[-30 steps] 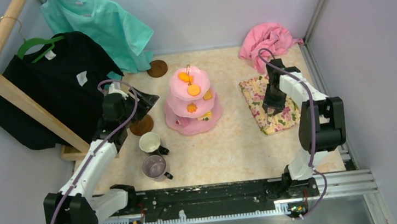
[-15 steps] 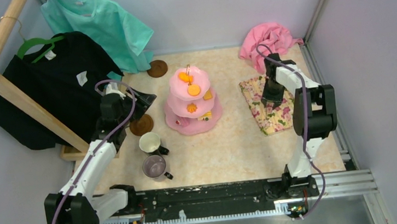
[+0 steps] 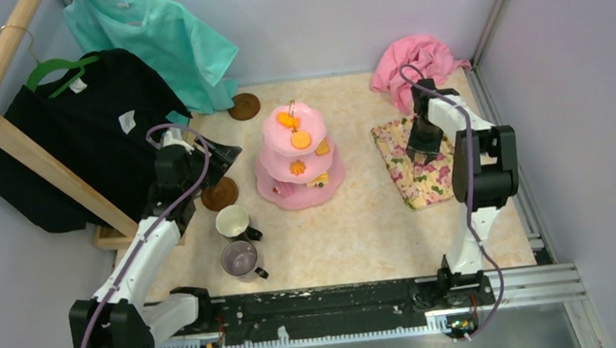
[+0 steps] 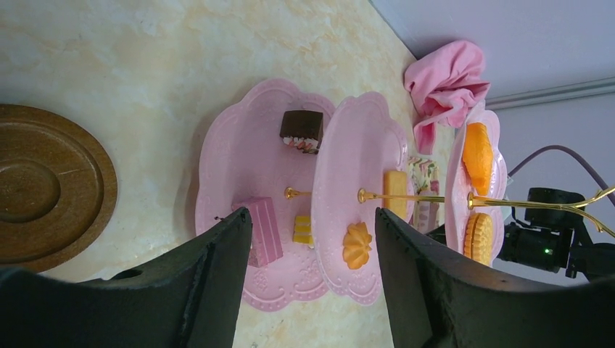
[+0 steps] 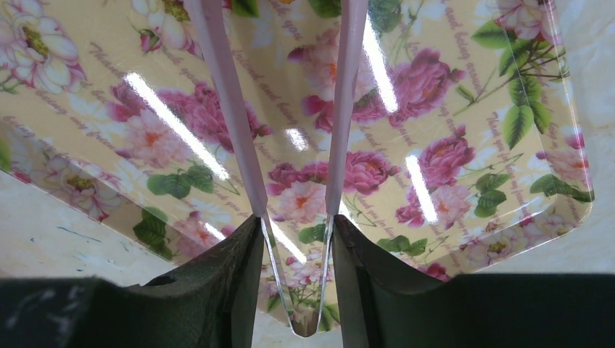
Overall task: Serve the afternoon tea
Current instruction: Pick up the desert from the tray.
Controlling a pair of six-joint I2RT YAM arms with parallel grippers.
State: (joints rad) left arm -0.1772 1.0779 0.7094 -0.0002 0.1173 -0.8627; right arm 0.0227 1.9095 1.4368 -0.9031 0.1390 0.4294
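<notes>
The pink three-tier cake stand (image 3: 297, 154) with its gold loop stands mid-table and holds small orange, yellow and brown snacks. In the left wrist view the stand (image 4: 355, 181) lies just beyond my fingers. My left gripper (image 3: 231, 160) is open and empty, left of the stand and above a brown saucer (image 3: 220, 194). A second saucer (image 3: 243, 106) lies at the back. The white mug (image 3: 232, 221) and the grey-purple mug (image 3: 239, 257) stand near the front left. My right gripper (image 3: 424, 152) is shut on pink-handled metal tongs (image 5: 239, 123), over the floral mat (image 3: 424, 175).
A soft pink cloth (image 3: 415, 60) lies in the back right corner. A wooden clothes rail (image 3: 30, 154) with a black shirt and a teal shirt (image 3: 156, 44) stands along the left side. Walls close the back and the right.
My right gripper has moved a little toward the back over the floral mat, still holding the tongs. My left gripper has barely shifted.
</notes>
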